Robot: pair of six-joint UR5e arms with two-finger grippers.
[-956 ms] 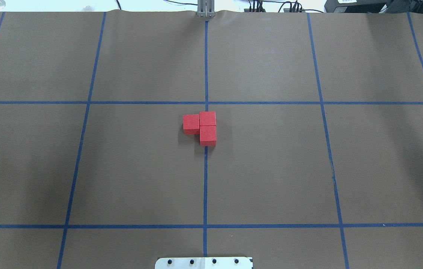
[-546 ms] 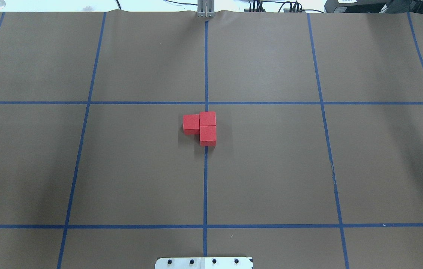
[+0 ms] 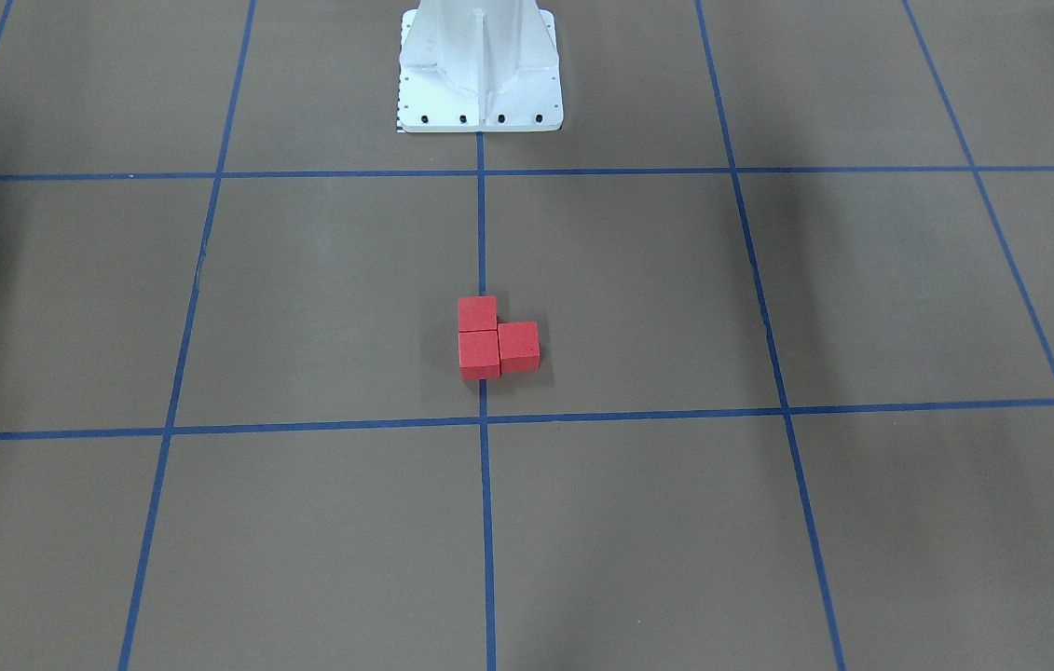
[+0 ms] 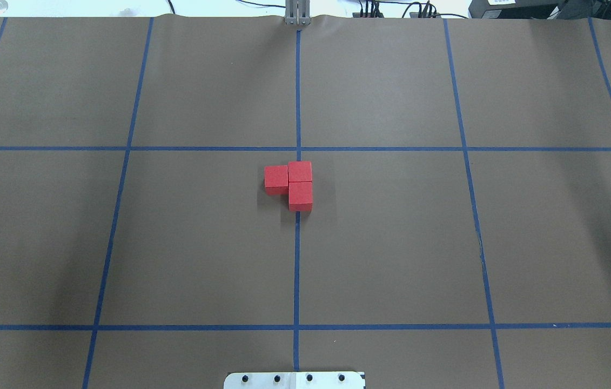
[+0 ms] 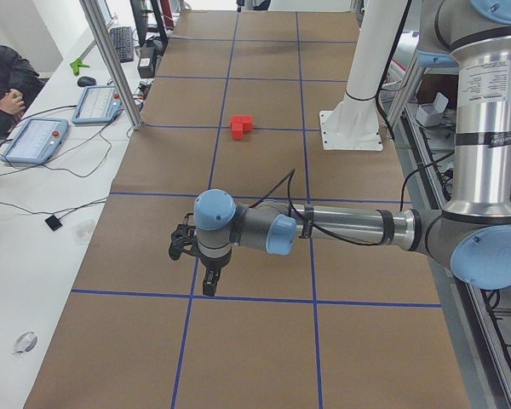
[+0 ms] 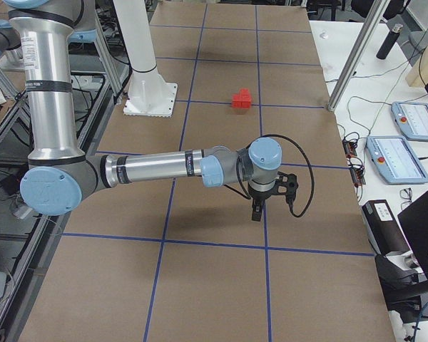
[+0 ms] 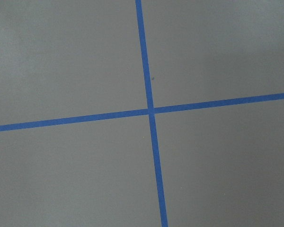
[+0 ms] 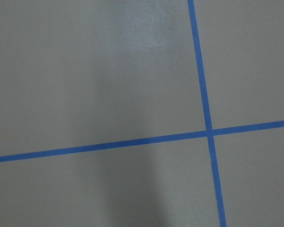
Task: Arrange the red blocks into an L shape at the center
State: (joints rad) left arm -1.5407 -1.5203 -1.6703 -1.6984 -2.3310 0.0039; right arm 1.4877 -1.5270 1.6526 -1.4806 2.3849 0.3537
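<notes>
No block has moved since the earlier overhead frame. Overhead, the red blocks are sitting touching as an L at the center, equal legs pointing 9 and 6 o'clock; I'm judging it finished. Front-facing, they're pointing 12 and 3. Side views: left claw and right claw are hanging well apart from the blocks; both are empty; whether they're open I cannot tell.

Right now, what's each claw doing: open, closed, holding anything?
Left claw: holding nothing; open or closed cannot be told, seen only from the side.
Right claw: holding nothing; open or closed cannot be told, same reason.
</notes>
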